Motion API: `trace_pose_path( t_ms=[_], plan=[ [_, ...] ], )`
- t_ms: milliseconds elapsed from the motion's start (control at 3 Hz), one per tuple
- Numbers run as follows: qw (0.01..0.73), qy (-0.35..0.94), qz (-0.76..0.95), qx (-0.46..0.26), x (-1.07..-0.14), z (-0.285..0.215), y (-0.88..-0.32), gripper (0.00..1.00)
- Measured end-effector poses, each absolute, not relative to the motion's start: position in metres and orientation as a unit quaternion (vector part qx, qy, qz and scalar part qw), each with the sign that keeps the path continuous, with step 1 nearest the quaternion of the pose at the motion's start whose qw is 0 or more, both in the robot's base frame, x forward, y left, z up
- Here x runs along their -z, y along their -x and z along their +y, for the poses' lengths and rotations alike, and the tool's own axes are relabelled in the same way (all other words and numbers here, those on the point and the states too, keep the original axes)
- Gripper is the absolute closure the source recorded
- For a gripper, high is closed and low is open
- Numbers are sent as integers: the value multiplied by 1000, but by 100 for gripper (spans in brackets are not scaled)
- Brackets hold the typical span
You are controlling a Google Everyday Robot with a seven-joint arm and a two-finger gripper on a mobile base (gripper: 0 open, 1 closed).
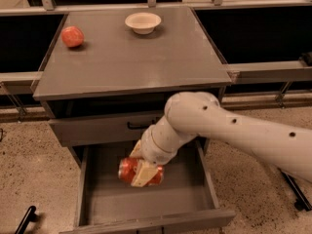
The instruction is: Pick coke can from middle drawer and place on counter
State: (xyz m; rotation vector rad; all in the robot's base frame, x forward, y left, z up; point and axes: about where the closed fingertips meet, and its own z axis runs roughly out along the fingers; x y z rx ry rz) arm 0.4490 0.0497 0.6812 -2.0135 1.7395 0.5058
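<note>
A speckled floor (29, 155) is seen at the far left, and a black bar (25, 220) is laid on it near the bottom corner; on the counter (136, 62), a red-orange apple (72, 36) is set near the back left corner, well apart from a pale bowl (143, 22), which is placed upright near the back edge at the middle. Below the counter's overhang, a closed drawer front (92, 129) is fitted with a black handle (138, 126), the right part of which is hidden by the arm; beneath that, the middle drawer (97, 199) is pulled out, and its flat grey bottom and low side walls are exposed. The coke can (127, 168) is found over the middle of this drawer, turned on its side; it is grasped by the gripper (140, 168), whose jaws are clamped on it, one cream finger (143, 173) being laid across the can's near face; the can is lifted clear of the drawer's bottom. The gripper is carried by a white arm (234, 130), which is extended in from the right edge, bent at a rounded joint in front of the drawer front, and angled down into the drawer.
</note>
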Motion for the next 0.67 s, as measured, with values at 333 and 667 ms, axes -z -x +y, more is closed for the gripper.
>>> trace_pose_path(
  t_ms=[333, 667],
  plan=[
    [242, 691, 673, -104, -790, 34, -489, 100],
    [242, 690, 674, -102, -789, 33, -495, 100]
  ],
)
